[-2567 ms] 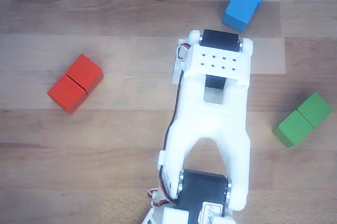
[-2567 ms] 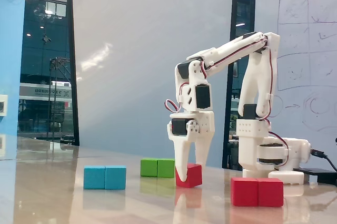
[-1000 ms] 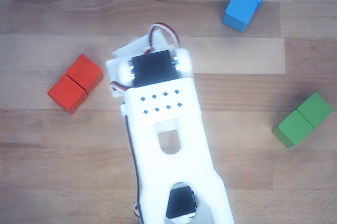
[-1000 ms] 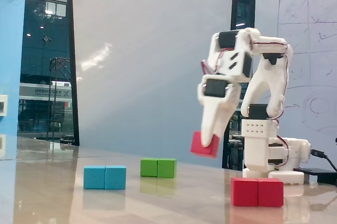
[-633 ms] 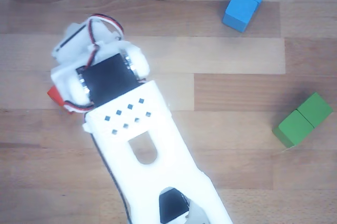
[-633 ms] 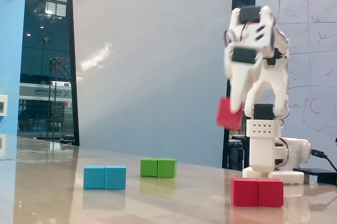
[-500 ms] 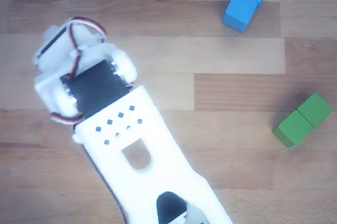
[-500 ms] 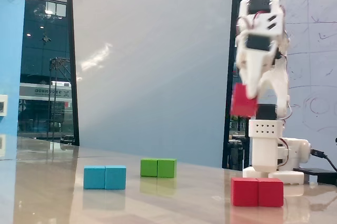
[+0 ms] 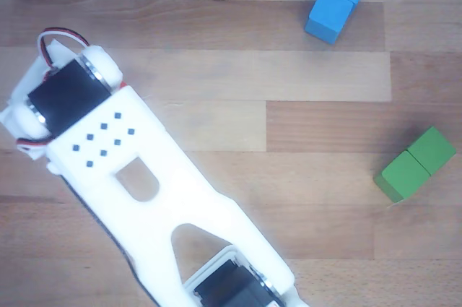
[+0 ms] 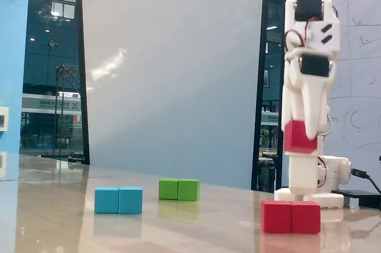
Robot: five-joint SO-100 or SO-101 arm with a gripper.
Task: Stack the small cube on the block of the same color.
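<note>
Pickup done: claw [image 10: 302,140] clamped on small cube [image 10: 299,137], held aloft directly above red block [image 10: 290,216] on counter [image 10: 178,229]. Outstanding: lower, seat, release. Approx. halfway.

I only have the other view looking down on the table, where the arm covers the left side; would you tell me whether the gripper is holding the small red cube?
Observer: Yes. In the fixed view the gripper is shut on the small red cube, held up in the air.
Operator: Thank you. Where is the red block? I cannot find it.
Observer: The red block lies on the table below the cube, with clear air between them.
Operator: Is the cube lined up over it?
Observer: From the side it hangs over the block's middle. Depth cannot be judged from this view.
</note>
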